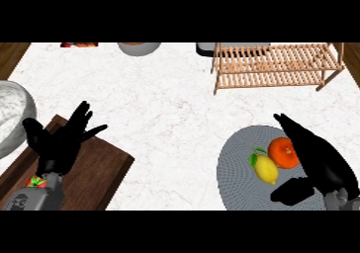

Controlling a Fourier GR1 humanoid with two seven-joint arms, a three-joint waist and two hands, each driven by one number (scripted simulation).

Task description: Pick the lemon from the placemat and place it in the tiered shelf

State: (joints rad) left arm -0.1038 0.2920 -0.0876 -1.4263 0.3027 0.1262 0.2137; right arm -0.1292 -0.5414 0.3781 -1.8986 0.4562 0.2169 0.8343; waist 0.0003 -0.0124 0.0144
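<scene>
Nearest to the lower edge, the right hand point(323, 163) comes in at the right side and lies over the round grey placemat point(238, 185); its fingers are stretched out straight toward the far side and its thumb points left, below the fruit, so the hand is open and has hold of nothing. Just left of this hand, between the straight fingers and the thumb, the lemon point(265, 168) lies on the placemat with a small green leaf at its upper end. It touches the orange point(282, 152), which lies beside it a little farther away and is partly covered by the dark fingers. At the left side, the left hand point(57, 140) shows with its fingers spread and pointing up — open, resting, holding nothing — above a dark wooden board point(95, 173). A small red and green thing point(38, 181) shows at the wrist; I cannot tell what it is. A little farther at the left edge there is a grey-white marbled bowl point(8, 116). The white marbled surface point(154, 104) lies between these things. At the far right stands the wooden tiered shelf point(274, 66) with slatted levels, well apart from the lemon. Along the far edge a grey bowl point(139, 48) is partly cut off.
</scene>
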